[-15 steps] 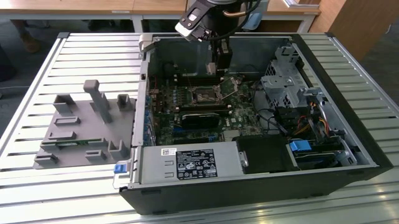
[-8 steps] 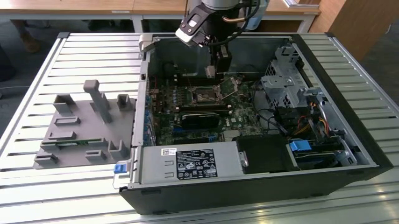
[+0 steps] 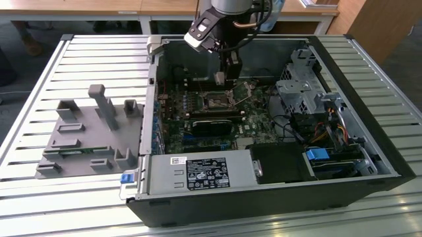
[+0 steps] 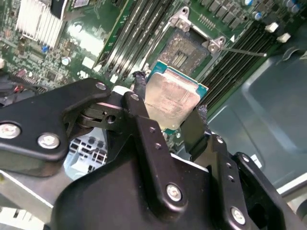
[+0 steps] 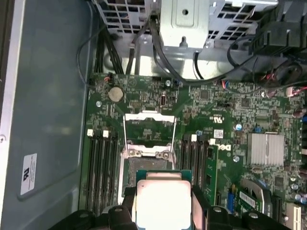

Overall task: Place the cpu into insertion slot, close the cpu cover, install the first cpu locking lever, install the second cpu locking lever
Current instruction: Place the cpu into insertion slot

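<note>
Near the insertion slot [image 4: 184,50], the tool [image 4: 170,96] clamps the cpu [image 5: 163,203] — by its edges.

Chip [image 5: 162,203] in the first wrist view: bottom edge cropped by the frame, both sides covered by the fingers [image 5: 126,211] of the pincer [image 5: 163,211]. The chip blocks the near part of the socket [image 5: 144,167]. Exterior view: arm [image 3: 231,7] cropped at top, chip too small to make out.

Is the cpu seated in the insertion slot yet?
No, the tool holds the cpu apart from the insertion slot, whose contacts lie bare.
</note>
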`<state>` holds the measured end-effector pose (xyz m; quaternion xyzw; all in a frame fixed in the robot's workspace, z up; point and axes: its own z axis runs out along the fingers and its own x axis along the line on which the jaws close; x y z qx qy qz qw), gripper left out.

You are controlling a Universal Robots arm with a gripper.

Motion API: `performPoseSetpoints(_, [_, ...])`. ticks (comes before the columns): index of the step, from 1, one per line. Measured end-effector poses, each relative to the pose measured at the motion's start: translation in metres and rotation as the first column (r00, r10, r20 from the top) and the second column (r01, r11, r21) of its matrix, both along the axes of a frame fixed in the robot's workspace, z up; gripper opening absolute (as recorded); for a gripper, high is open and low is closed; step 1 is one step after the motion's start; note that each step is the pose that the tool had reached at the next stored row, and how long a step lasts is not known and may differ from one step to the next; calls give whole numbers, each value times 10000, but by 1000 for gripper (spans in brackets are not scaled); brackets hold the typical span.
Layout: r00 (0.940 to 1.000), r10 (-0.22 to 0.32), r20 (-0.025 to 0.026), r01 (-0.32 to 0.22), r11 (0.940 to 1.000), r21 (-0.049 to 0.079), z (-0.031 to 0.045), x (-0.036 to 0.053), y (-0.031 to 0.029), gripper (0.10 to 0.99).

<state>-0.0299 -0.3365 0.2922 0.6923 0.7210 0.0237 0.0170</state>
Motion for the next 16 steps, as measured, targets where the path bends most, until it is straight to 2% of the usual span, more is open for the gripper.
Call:
performPoseSetpoints(2, [10000,-6,-10,6,10000,1,-33,-5,2,541])
performPoseSetpoints(4, [10000,-26,-40,26,10000,-4,-64,-5,26,541])
performPoseSetpoints(7, [9999,-66,-95,66,10000,3,-114,-5,56,541])
performPoseSetpoints(13, [9998,-84,-198,84,10000,0,-191,-6,66,541])
performPoseSetpoints(16, [9997,-113,-218,113,9999,-2,-225,-11,89,541])
